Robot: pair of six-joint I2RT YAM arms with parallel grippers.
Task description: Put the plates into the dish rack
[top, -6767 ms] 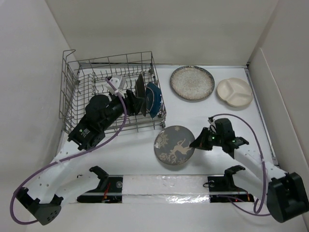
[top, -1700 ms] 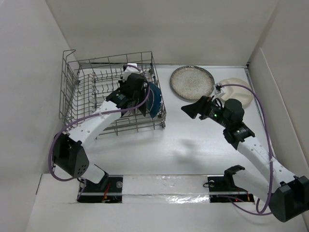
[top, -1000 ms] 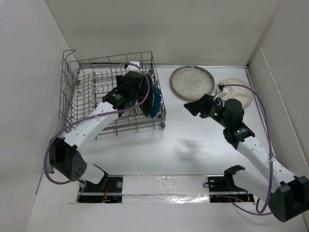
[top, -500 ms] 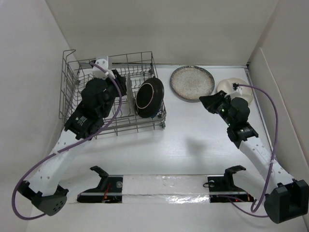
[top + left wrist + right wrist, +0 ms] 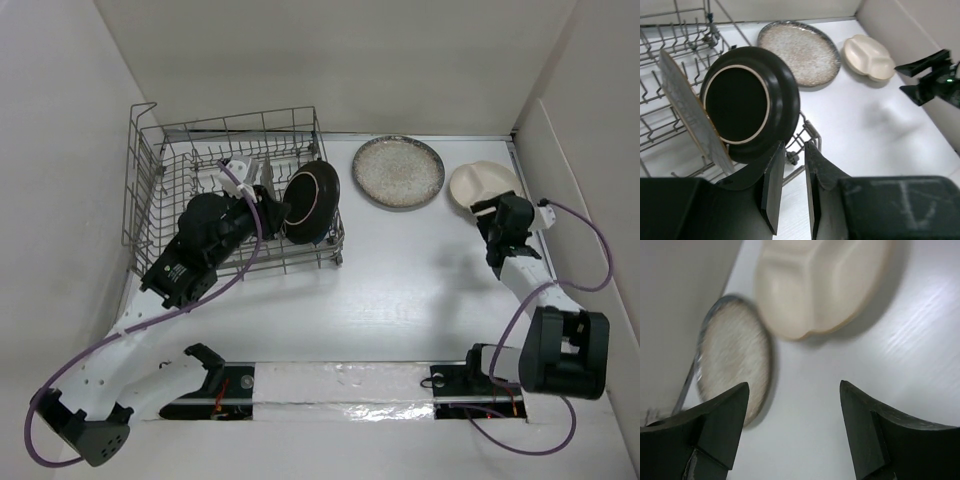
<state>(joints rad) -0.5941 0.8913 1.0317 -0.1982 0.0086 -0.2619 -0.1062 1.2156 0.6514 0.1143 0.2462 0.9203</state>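
Note:
The dish rack [image 5: 143, 205] stands at the back left. In it a dark plate with a pale ring [image 5: 308, 198] leans against the right end, shown from its underside [image 5: 747, 102] in the left wrist view. A grey plate [image 5: 687, 112] stands on edge beside it. A sliver of teal-blue plate [image 5: 316, 237] shows below. My left gripper [image 5: 268, 198] [image 5: 794, 145] hovers just short of the dark plate, jaws a narrow gap apart and holding nothing. The speckled plate [image 5: 398, 172] [image 5: 732, 362] and the cream divided plate [image 5: 483, 186] [image 5: 820, 282] lie flat on the table. My right gripper [image 5: 489, 212] [image 5: 794, 390] is wide open beside the divided plate.
The rack's wire tines [image 5: 670, 50] and raised corner handle [image 5: 142, 108] rise around the left arm. White walls close in on the left, back and right [image 5: 560, 160]. A taped strip [image 5: 340, 382] runs along the near edge between the arm bases.
The dark plate, held upright a second ago, now leans in the rack and my left arm is close beside it. The right arm has swung right, to the divided plate.

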